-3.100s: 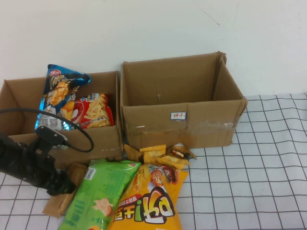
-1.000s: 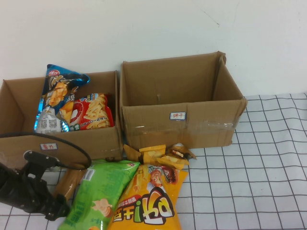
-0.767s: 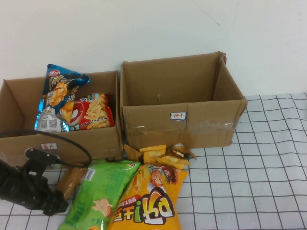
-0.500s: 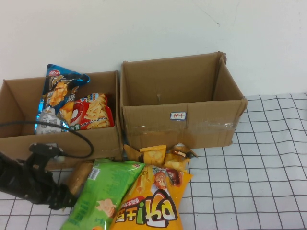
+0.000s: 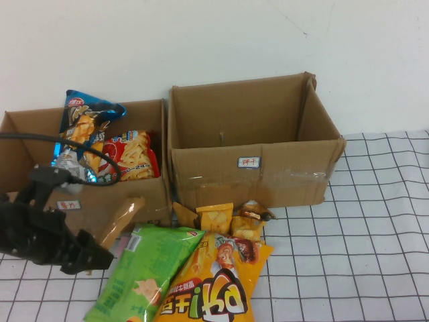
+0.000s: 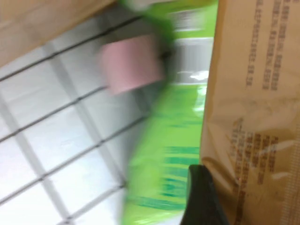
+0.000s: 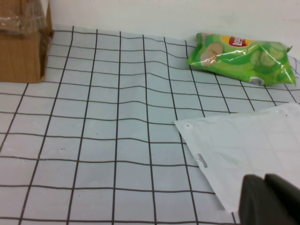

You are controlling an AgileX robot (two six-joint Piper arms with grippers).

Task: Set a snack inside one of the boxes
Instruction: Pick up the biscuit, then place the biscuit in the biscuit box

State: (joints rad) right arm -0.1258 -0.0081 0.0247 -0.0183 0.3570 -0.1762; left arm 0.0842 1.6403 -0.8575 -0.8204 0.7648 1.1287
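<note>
On a white tablecloth with a black grid (image 5: pixel 375 221), two open brown cardboard boxes stand along the far edge against a white wall. The left box (image 5: pixel 144 201) already holds a blue snack bag (image 5: pixel 84 124) and a red snack bag (image 5: pixel 131 155); the right box (image 5: pixel 251 171) looks empty.

The left gripper (image 5: pixel 100 249), black, sits near the front left corner, pinching the lower end of a slim tan snack packet (image 5: pixel 120 218). The packet tilts upward, its top end held up in front of the left box's front wall. Beside it, by the front edge, lie a bright green chip bag (image 5: pixel 144 275), a large yellow-orange bag (image 5: pixel 214 285) and small yellow packets (image 5: pixel 216 218).

Only the left wrist view shows the tan packet (image 6: pixel 253 93) close up, with one black finger (image 6: pixel 204 197) against it and the green bag (image 6: pixel 168 154) beneath. Only the right wrist view shows the right gripper (image 7: pixel 269 199), its fingers together and empty, high over the cloth near a white plastic bag (image 7: pixel 248 150) and another green chip bag (image 7: pixel 241 56).

The grip looks to be at the packet's very end, so it could slip out or snag on the box wall when lifted further.
</note>
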